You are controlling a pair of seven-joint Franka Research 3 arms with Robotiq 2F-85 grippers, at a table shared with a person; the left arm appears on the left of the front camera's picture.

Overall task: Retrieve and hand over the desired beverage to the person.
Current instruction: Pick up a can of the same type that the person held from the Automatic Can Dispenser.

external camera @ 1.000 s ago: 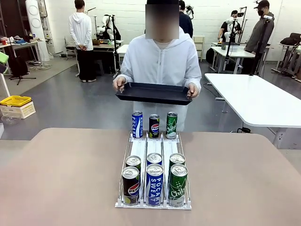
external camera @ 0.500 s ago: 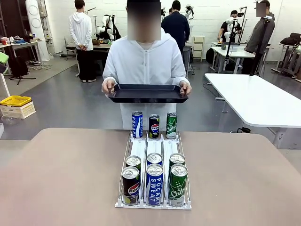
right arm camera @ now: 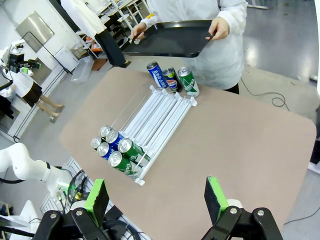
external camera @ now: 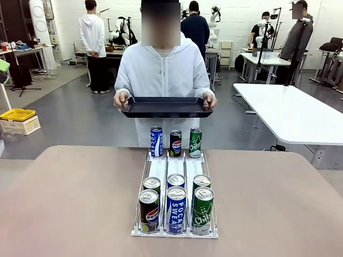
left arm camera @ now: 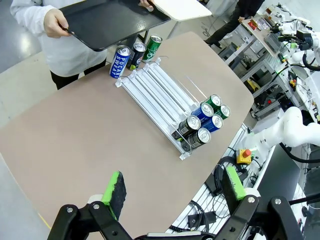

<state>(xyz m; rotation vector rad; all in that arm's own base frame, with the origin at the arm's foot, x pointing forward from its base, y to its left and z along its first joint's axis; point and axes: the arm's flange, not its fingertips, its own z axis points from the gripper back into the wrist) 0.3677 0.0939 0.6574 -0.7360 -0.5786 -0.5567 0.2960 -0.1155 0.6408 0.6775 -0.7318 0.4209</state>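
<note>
Wide apart and empty at the left gripper (left arm camera: pixel 173 176), hanging well clear of the rack of cans (left arm camera: pixel 159 86). Likewise spread, touching nothing, at the right gripper (right arm camera: pixel 155 183), also well clear of that rack.

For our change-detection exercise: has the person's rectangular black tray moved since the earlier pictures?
Yes. The rectangular black tray shifted leftward in the front view, against the standing black Pepsi can.

Grey floor (external camera: pixel 69 107), white table (external camera: pixel 289 112), white wall (external camera: pixel 236 21)
</note>
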